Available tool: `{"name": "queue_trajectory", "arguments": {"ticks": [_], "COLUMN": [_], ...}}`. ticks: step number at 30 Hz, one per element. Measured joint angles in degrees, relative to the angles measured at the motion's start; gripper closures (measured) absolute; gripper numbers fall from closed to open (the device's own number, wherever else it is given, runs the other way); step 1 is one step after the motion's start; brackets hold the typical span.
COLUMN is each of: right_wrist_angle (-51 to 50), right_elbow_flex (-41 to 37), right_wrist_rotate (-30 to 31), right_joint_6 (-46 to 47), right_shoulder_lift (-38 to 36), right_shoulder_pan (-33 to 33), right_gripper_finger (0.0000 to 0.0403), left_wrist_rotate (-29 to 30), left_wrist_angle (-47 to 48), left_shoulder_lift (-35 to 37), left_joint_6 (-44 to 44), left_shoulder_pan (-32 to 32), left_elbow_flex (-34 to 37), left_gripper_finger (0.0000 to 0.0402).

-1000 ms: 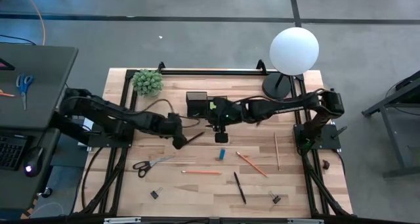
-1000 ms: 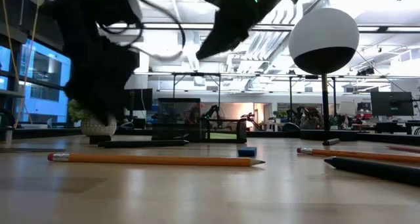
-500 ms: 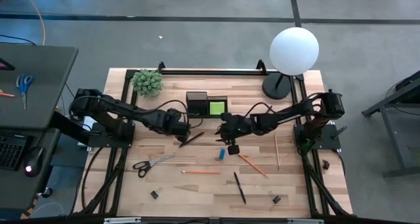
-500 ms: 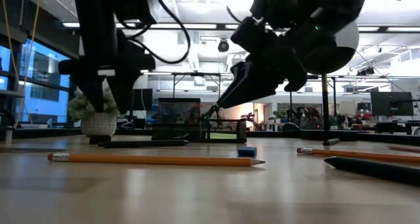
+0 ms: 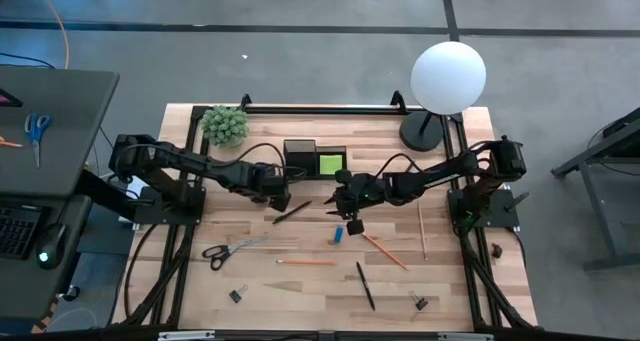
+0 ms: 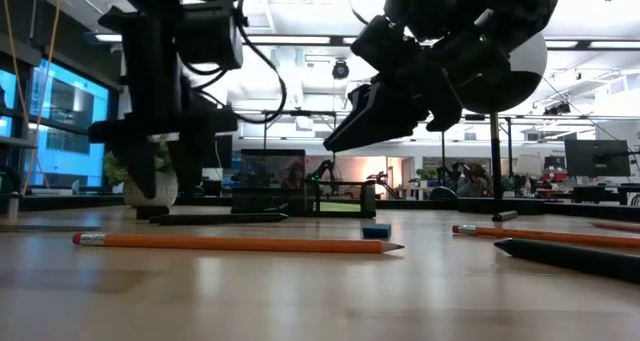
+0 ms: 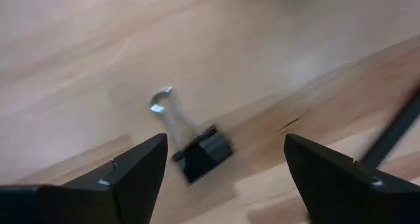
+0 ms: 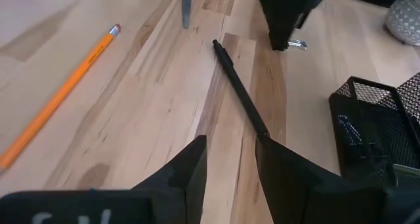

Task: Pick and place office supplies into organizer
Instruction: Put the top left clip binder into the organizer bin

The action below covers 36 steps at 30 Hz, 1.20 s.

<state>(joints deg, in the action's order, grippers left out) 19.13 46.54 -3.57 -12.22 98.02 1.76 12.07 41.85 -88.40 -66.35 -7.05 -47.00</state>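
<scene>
Down onto the pale wooden table [image 5: 460, 281], with the left gripper [image 7: 223, 178] poised near the middle, fingers spread wide but not fully and gripping nothing. Lined up straight below, in the gap between those fingers, a tiny black binder clip with a silver wire handle [image 7: 195, 152], lying flat on the wood. Just beside, a slim black pen [image 5: 292, 211].

Across to the right gripper [image 8: 231, 178], hanging close by above the table, jaws partly apart and empty. Pointing along that same black pen towards the left gripper. Near it, a small blue block [image 5: 339, 234].

At the back, close behind both grippers, the small black mesh organizer [image 5: 300, 151], with a lime-green sticky-note pad [image 5: 328, 165] sitting in its right-hand compartment.

Loose across the front: black-handled scissors [image 5: 228, 249], an orange pencil [image 5: 305, 262], a second orange pencil [image 5: 385, 249], a thin wooden pencil [image 5: 421, 229], another black pen [image 5: 365, 285], and two more binder clips [image 5: 237, 295] [image 5: 419, 302] near the front edge.
</scene>
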Motion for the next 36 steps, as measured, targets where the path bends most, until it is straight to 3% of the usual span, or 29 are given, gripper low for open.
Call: {"name": "queue_trajectory", "arguments": {"ticks": [9, 18, 36], "right_wrist_angle": [-0.08, -0.60, -1.31], "right_elbow_flex": [0.00, 0.00, 0.00], "right_wrist_rotate": [-0.05, -0.11, -0.09], "right_joint_6": [2.93, 4.55, 4.29], "right_shoulder_lift": [0.00, 0.00, 0.02], "right_shoulder_pan": [0.13, 0.15, 0.15], "right_gripper_finger": [0.0281, 0.0281, 0.0282], "left_wrist_rotate": [0.38, 1.07, -1.19], "left_wrist_angle": [-2.36, -8.25, -10.03], "left_shoulder_lift": [0.00, 0.00, 0.00], "left_joint_6": [-1.35, 5.16, 12.32], "left_shoulder_pan": [-0.07, -0.07, -0.07], "left_elbow_flex": [4.39, 5.20, 5.20], "left_gripper_finger": [0.0108, 0.0115, 0.0266]}}
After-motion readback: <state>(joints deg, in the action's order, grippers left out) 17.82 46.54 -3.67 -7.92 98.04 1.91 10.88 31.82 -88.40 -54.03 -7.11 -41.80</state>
